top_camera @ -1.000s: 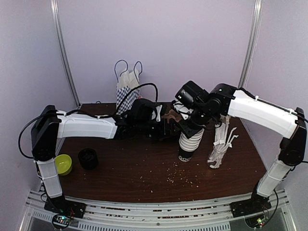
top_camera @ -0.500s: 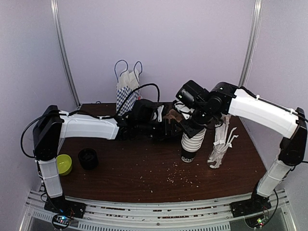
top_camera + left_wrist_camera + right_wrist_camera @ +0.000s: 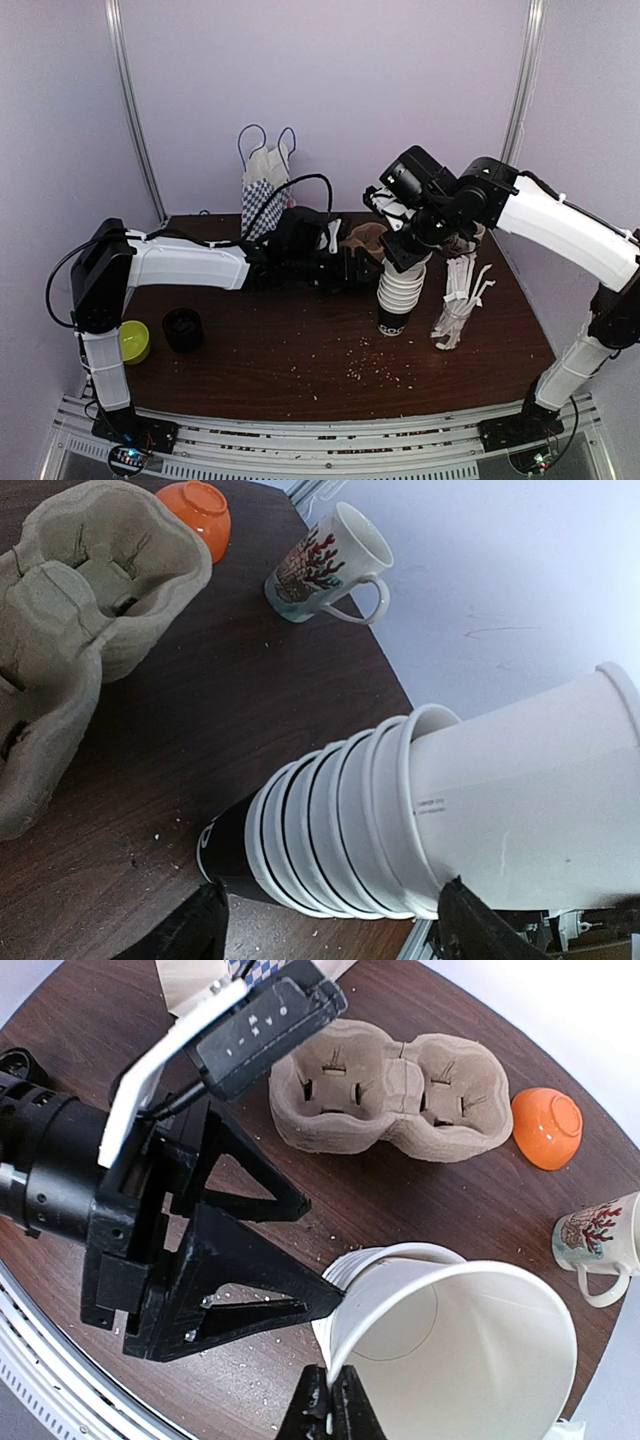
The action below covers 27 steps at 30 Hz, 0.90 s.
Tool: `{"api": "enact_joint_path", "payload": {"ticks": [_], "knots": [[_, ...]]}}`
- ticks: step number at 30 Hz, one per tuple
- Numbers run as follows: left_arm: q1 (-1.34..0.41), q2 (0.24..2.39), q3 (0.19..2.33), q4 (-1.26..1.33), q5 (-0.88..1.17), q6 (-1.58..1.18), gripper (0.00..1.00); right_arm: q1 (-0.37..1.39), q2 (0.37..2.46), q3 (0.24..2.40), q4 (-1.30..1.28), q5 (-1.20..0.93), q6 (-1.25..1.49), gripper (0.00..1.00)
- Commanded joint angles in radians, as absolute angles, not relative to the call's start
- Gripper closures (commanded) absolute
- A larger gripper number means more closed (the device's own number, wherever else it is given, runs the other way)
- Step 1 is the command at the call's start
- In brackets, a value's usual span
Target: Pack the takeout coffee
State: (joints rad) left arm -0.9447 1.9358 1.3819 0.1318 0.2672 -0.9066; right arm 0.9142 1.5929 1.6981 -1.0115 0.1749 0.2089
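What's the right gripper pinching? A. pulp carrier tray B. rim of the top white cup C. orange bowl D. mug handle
B: the right gripper is shut on the rim of the top white cup, which sits tilted above the stack.

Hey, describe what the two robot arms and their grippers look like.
The left arm and right arm have white shells, black joints and black bases. A black cable loops above the left wrist. The left gripper is black, with triangular frame fingers; a black box with small white lettering sits behind it. The right gripper shows narrow black fingertips.
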Motion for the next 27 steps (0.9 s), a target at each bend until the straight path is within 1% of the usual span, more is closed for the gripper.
{"api": "enact_joint_path", "payload": {"ticks": [1,11,13,18,27], "knots": [[-0.959,1.965,1.393,0.115,0.259,-0.886,0.26,0.924,1.575,1.723,-0.967,0.181,0.215,1.0],[-0.961,1.951,1.396,0.101,0.26,-0.879,0.25,0.925,1.55,1.821,-1.035,0.241,0.22,1.0],[-0.963,1.945,1.394,0.102,0.262,-0.878,0.23,0.924,1.543,1.834,-1.05,0.25,0.221,1.0],[-0.971,1.93,1.397,0.1,0.265,-0.869,0.2,0.925,1.519,1.824,-1.065,0.263,0.227,1.0],[-0.984,1.902,1.398,0.088,0.255,-0.86,0.19,0.924,1.489,1.815,-1.074,0.273,0.239,1.0]]}}
